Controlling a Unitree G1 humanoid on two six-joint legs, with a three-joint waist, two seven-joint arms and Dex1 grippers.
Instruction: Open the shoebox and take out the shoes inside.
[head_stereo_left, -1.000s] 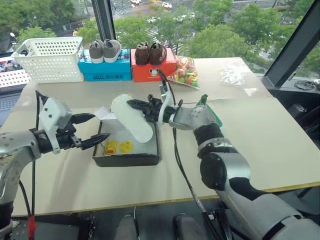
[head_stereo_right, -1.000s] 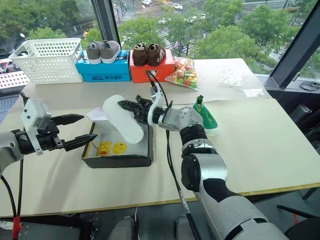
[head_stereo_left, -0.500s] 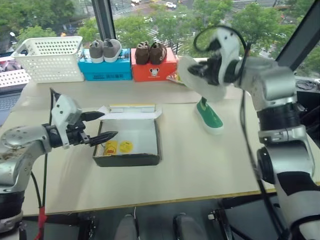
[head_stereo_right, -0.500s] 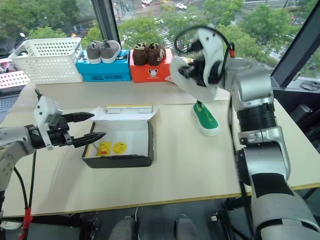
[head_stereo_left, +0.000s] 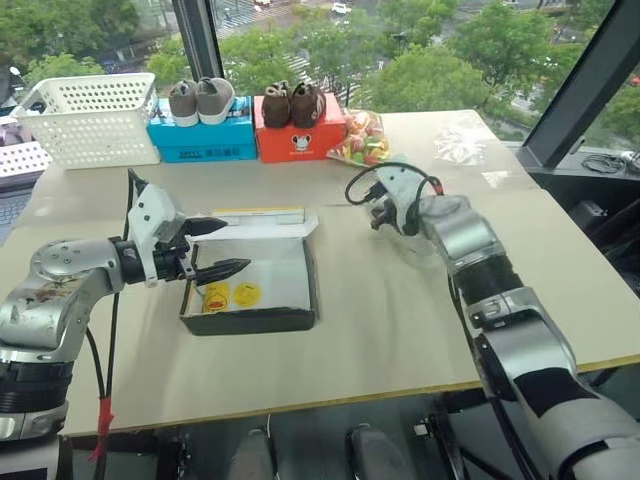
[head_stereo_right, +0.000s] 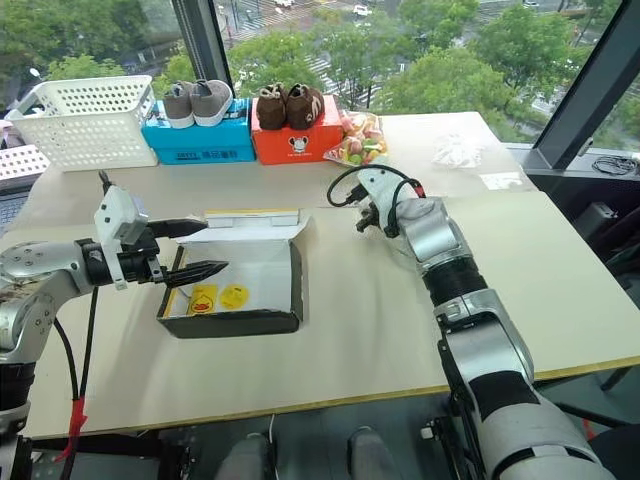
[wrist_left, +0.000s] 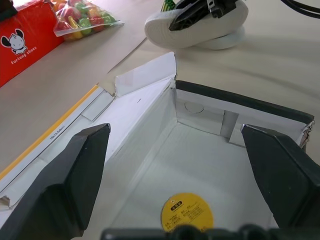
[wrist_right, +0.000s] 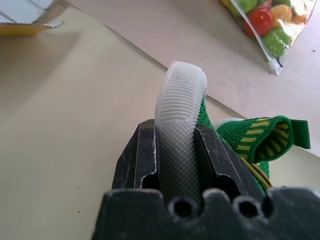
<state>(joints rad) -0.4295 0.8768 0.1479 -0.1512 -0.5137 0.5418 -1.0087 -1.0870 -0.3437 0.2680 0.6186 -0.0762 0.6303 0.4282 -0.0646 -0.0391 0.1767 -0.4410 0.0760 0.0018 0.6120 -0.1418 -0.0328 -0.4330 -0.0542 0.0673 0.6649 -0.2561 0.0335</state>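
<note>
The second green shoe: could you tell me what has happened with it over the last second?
The right gripper, still clamped on the shoe's white sole, carried it out of the shoebox, up over the table and down beside the first shoe. The left gripper stayed open at the box.

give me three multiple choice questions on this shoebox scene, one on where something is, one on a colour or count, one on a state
1. Where do the brown shoes sit?
A. on the orange-red box
B. in the white basket
C. inside the shoebox

2. How many round yellow stickers lie on the shoebox floor?
A. none
B. one
C. five

3. What is the right gripper doing?
A. standing open over the basket
B. shut on the bag of sweets
C. shut on a green shoe's white sole

Answers: 1 A, the pair rests on top of that box. 2 B, one disc shows beside a squarish packet. 3 C, the fingers pinch the ribbed sole.
</note>
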